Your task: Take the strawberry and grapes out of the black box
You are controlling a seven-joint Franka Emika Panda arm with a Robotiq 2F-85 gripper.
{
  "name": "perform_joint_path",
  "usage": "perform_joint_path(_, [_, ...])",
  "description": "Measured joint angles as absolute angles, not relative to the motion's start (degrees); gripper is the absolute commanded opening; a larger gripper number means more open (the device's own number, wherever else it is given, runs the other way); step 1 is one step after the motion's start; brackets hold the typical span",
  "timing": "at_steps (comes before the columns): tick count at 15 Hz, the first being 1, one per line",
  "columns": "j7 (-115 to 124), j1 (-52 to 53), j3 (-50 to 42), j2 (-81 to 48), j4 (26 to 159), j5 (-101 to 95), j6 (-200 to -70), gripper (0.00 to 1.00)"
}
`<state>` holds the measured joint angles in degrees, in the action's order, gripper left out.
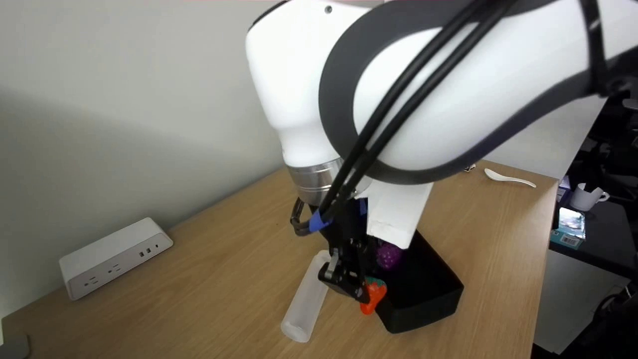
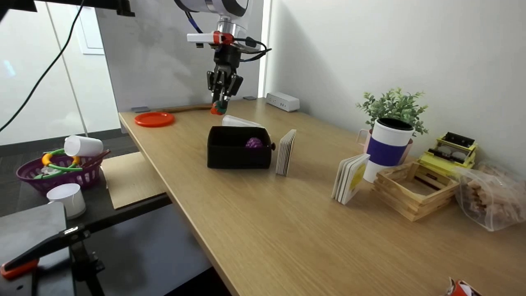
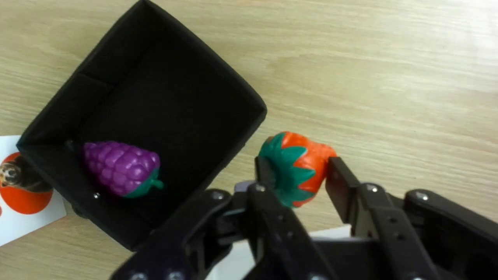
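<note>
Strawberry point(image 3: 301, 167) hangs right of centre in the wrist view, outside the black box point(image 3: 175, 93), clamped between the fingers point(image 3: 342, 188); likely light, stiff and slippery, it wants gripping at its widest. Grapes point(image 3: 120, 167) lie in the box at left, probably best pinched mid-cluster, though its wall may crowd the fingers; in an exterior view a board book point(image 2: 285, 153) just right of the box and a clear cylinder point(image 2: 240, 122) just behind may hamper set-down.

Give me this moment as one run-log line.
gripper: holding strawberry | strawberry: aloft, outside black box | grapes: inside black box | remaining: release strawberry, remove grapes
</note>
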<state>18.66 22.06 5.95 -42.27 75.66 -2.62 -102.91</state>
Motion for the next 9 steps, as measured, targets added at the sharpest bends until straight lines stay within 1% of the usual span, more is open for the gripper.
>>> perform_joint_path(5, [13.0,16.3,6.9,-42.4,76.8,5.5,-109.3,0.15])
perform_joint_path(9, [7.7,11.3,7.8,-42.7,78.1,12.6,-109.9,0.15])
